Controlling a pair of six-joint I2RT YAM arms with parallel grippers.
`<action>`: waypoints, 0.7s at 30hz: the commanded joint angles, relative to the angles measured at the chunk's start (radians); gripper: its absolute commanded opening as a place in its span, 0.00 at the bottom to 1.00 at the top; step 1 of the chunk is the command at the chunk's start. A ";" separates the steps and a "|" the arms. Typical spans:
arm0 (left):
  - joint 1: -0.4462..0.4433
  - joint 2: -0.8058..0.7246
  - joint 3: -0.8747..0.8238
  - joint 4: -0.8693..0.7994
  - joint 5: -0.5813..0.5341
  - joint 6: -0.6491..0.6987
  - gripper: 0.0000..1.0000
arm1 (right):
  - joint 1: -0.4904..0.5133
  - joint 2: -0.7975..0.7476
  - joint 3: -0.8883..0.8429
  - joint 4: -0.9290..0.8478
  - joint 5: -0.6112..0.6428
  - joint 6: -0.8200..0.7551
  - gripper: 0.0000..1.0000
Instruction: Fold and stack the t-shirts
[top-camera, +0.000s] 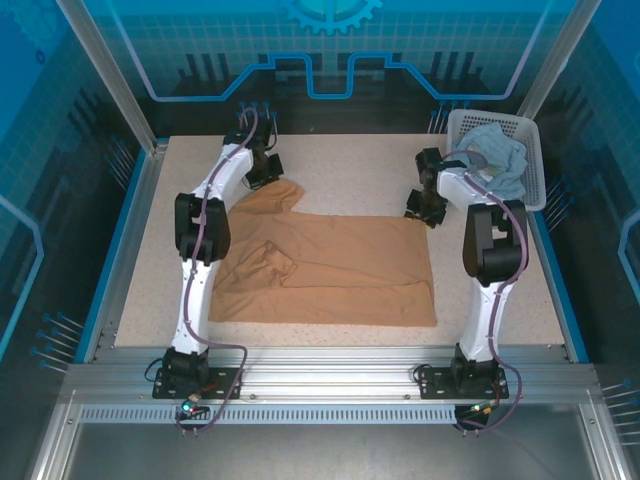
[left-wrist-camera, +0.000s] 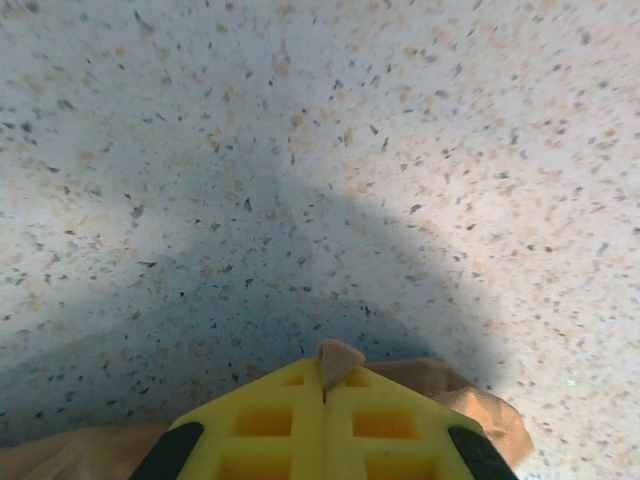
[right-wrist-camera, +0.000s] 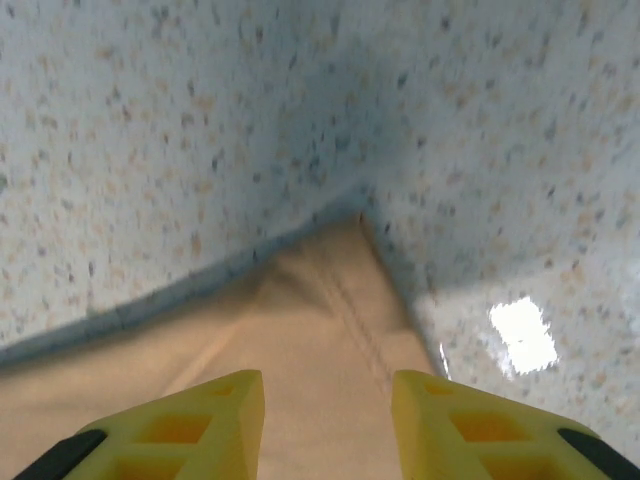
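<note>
I see the tan t-shirt (top-camera: 330, 265) spread flat on the bench (top-camera: 350, 160), partly folded and rumpled at its left. The pale blue t-shirt (top-camera: 497, 160) lies crumpled in the basket (top-camera: 536, 165).

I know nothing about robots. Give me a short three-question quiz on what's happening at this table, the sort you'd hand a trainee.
1. True or false: the pale blue t-shirt lies in the white basket.
2. The left gripper is: A) open over bare table; B) shut on a bit of the tan t-shirt; C) lifting the basket.
3. Fill in: the ____ gripper has its fingers apart over a corner of the tan t-shirt.
Key: 1 true; 2 B; 3 right, meaning the right gripper.
</note>
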 joint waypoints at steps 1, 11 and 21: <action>0.000 -0.049 -0.009 -0.029 0.018 -0.018 0.00 | -0.021 0.042 0.055 -0.020 0.056 -0.017 0.39; 0.002 -0.078 -0.004 -0.028 0.036 -0.022 0.00 | -0.031 0.117 0.099 -0.036 0.038 -0.032 0.36; 0.009 -0.097 -0.006 -0.037 0.030 -0.033 0.00 | -0.029 0.139 0.125 -0.032 0.039 -0.057 0.09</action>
